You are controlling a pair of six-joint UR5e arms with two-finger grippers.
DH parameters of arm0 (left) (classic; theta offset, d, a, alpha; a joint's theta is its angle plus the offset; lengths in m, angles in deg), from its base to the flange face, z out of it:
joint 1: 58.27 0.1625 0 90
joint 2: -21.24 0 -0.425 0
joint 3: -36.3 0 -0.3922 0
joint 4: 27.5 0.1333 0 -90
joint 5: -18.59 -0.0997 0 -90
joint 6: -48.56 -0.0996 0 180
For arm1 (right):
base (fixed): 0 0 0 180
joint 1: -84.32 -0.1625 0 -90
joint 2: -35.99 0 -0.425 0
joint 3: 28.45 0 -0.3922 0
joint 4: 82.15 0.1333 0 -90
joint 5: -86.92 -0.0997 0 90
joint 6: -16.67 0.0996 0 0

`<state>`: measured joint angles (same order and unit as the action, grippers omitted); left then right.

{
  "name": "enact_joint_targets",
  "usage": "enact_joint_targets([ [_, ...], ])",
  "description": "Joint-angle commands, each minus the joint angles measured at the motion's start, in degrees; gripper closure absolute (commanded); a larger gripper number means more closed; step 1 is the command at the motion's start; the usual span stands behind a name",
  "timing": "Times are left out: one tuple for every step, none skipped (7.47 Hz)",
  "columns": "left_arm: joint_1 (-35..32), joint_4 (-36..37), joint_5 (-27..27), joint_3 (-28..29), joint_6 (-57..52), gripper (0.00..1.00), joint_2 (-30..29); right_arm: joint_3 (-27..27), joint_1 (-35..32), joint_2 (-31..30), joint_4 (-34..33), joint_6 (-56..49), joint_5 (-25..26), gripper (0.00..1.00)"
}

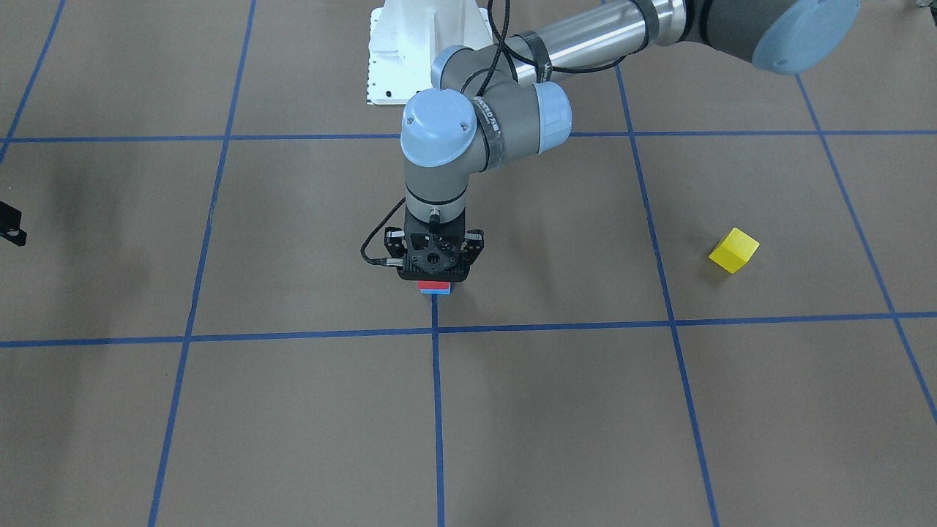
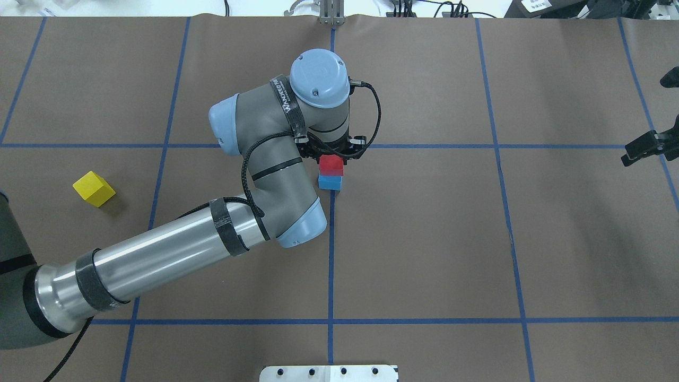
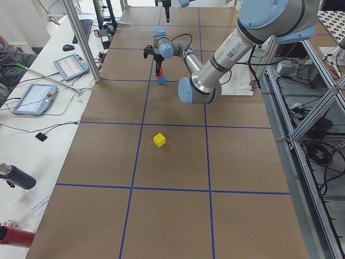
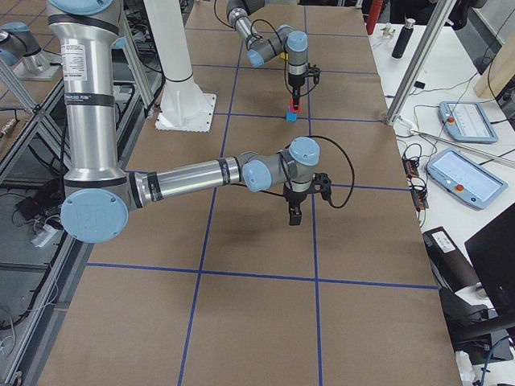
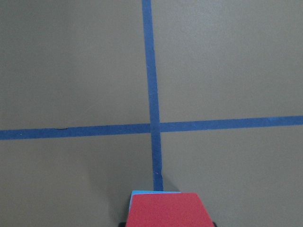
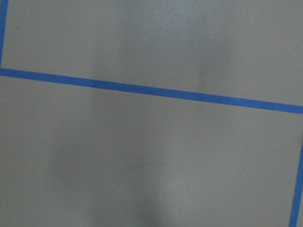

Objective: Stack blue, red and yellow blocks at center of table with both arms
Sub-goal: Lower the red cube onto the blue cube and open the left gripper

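Observation:
At the table's (image 2: 424, 239) middle, the red block (image 2: 331, 165) is directly over the blue block (image 2: 330, 183), which rests beside a tape crossing. My left gripper (image 1: 434, 277) points straight down and is shut on the red block (image 5: 164, 211). I cannot tell whether red touches blue. The blue block (image 5: 142, 193) shows only as a thin edge in the left wrist view. The yellow block (image 2: 93, 189) lies alone, tilted to the grid, far out on my left side. My right gripper (image 2: 644, 148) hovers at the right edge with nothing in it; whether its fingers are apart I cannot tell.
The left arm's forearm (image 2: 175, 254) stretches low across the left half of the table. The white pedestal base (image 1: 421, 51) stands at my side of the table. Tablets and cables (image 3: 48, 81) line the operators' bench beyond the far edge.

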<state>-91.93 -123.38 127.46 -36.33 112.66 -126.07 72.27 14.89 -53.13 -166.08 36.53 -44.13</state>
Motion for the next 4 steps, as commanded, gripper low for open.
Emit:
enact_joint_targets([
  [0.0,0.52,0.19,-0.41,0.15,1.0,0.09,0.0,0.0,0.0,0.0,0.09,0.0,0.0],
  [0.0,0.61,0.19,-0.41,0.24,1.0,0.18,0.0,0.0,0.0,0.0,0.09,0.0,0.0],
  [0.0,0.69,0.19,-0.41,0.24,1.0,0.36,0.0,0.0,0.0,0.0,0.09,0.0,0.0],
  [0.0,0.87,0.19,-0.41,0.41,1.0,0.27,0.0,0.0,0.0,0.0,0.09,0.0,0.0],
])
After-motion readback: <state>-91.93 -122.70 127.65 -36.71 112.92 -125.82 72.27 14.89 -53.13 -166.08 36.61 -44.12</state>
